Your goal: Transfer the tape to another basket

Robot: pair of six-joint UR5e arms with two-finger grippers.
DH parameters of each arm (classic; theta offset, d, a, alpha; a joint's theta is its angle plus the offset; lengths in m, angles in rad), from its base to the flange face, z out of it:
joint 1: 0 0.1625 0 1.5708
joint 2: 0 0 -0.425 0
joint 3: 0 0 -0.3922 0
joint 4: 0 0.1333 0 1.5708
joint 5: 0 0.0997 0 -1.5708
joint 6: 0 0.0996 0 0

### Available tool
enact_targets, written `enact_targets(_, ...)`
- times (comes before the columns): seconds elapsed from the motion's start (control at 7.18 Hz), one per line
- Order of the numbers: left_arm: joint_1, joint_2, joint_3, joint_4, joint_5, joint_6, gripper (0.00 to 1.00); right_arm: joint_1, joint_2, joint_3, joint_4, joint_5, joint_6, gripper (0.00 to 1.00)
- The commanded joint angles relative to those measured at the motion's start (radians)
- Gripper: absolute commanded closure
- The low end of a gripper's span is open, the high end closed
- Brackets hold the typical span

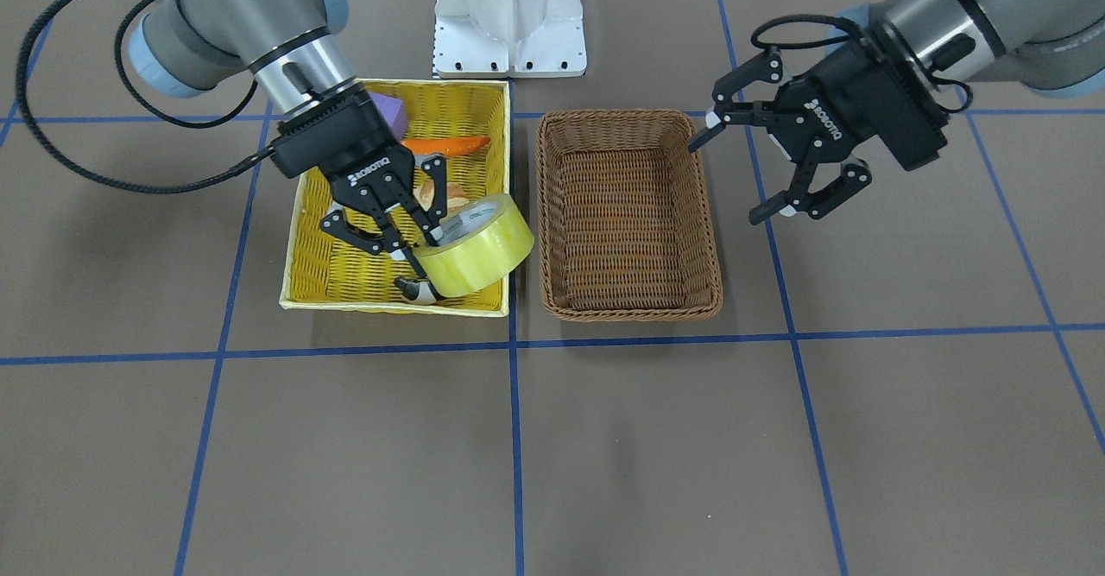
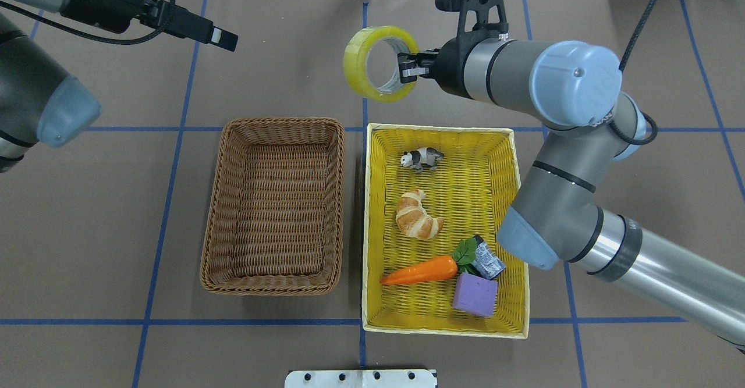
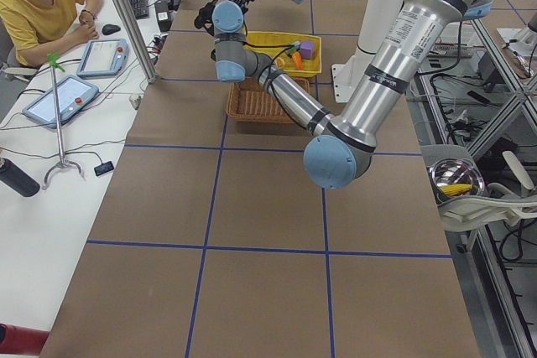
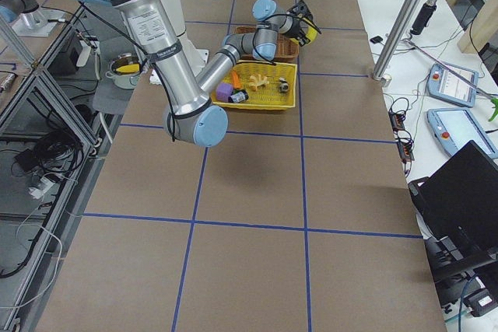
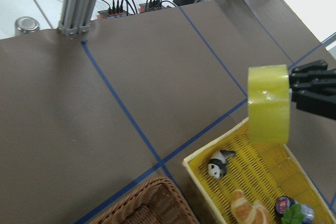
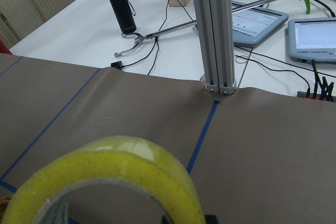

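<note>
The yellow-green tape roll (image 1: 483, 248) hangs in the air over the yellow basket's end farthest from the robot. My right gripper (image 1: 420, 248) is shut on its wall, one finger inside the core. The roll also shows in the overhead view (image 2: 353, 62), the left wrist view (image 5: 269, 103) and the right wrist view (image 6: 115, 153). The brown wicker basket (image 1: 628, 306) stands empty beside the yellow basket (image 1: 393, 306); it also shows from overhead (image 2: 270, 123). My left gripper (image 1: 729, 177) is open and empty, raised by the brown basket's outer side.
The yellow basket (image 2: 442, 127) holds a panda figure (image 2: 422, 158), a croissant (image 2: 416, 216), a carrot (image 2: 419, 271), a purple block (image 2: 475, 294) and a small patterned cylinder (image 2: 488, 260). A white base plate (image 1: 509, 41) sits at the robot's side. An operator (image 3: 38, 10) sits beyond the table's far side.
</note>
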Motion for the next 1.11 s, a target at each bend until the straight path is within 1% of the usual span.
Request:
enact_targets(0.0, 0.053, -0.027, 0.003, -0.042, 0.044, -0.031, 0.01, -0.071, 0.042, 0.007, -0.005, -0.054, 0.008, 1.00)
enact_targets(0.28, 0.096, -0.030, 0.003, -0.056, 0.088, -0.029, 0.01, -0.103, 0.056, 0.013, -0.005, -0.062, 0.005, 1.00)
enact_targets(0.42, 0.100, -0.030, 0.003, -0.057, 0.093, -0.031, 0.01, -0.112, 0.068, 0.013, -0.006, -0.067, 0.000, 1.00)
enact_targets(0.56, 0.110, -0.029, 0.005, -0.057, 0.093, -0.029, 0.01, -0.131, 0.082, 0.013, -0.008, -0.095, 0.000, 1.00)
enact_targets(0.97, 0.132, -0.027, 0.005, -0.057, 0.093, -0.029, 0.01, -0.134, 0.099, 0.013, -0.009, -0.100, 0.000, 1.00)
